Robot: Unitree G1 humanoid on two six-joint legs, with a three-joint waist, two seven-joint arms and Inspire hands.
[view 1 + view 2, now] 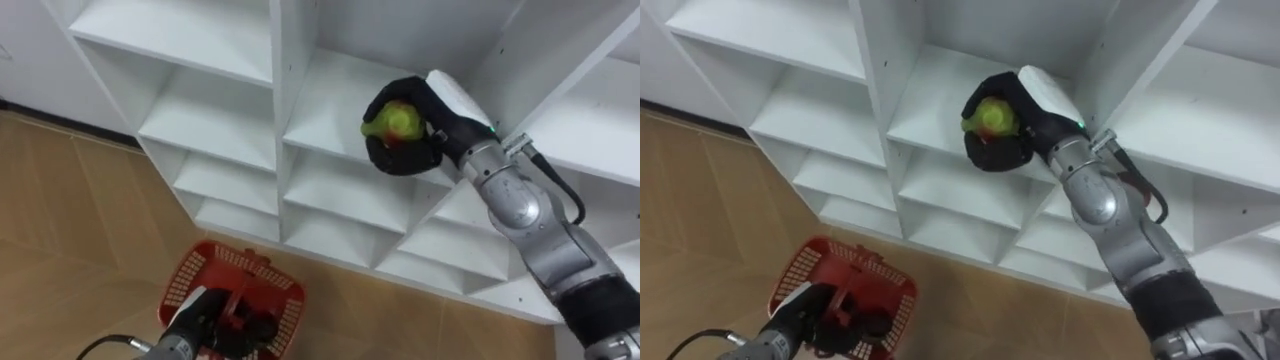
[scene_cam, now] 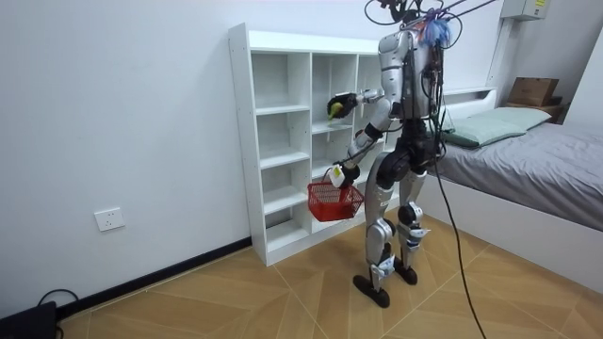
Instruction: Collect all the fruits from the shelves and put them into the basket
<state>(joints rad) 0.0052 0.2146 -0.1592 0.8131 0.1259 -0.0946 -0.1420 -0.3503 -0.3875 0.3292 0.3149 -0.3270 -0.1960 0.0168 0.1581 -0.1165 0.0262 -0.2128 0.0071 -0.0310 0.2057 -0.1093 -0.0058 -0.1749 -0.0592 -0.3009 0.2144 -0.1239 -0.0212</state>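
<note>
Facing the white closet [image 1: 284, 90], the robot's right hand [image 1: 402, 156] is curled round a yellow-green fruit [image 1: 398, 120], upper right of centre, over a shelf. The fruit looks pear-shaped; its narrow end points left. Lower left, its left hand [image 1: 205, 315] grips a red basket [image 1: 272, 286].

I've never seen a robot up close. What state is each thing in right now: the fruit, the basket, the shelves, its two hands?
Yellow-green pear-shaped fruit with a red patch: gripped, at the front of a shelf compartment.
Right hand: fingers curled round the fruit.
Red plastic mesh basket: upright, hanging from the left hand.
Left hand: fingers closed on the basket's handle.
White open shelving unit: doorless, standing against the wall.
</note>
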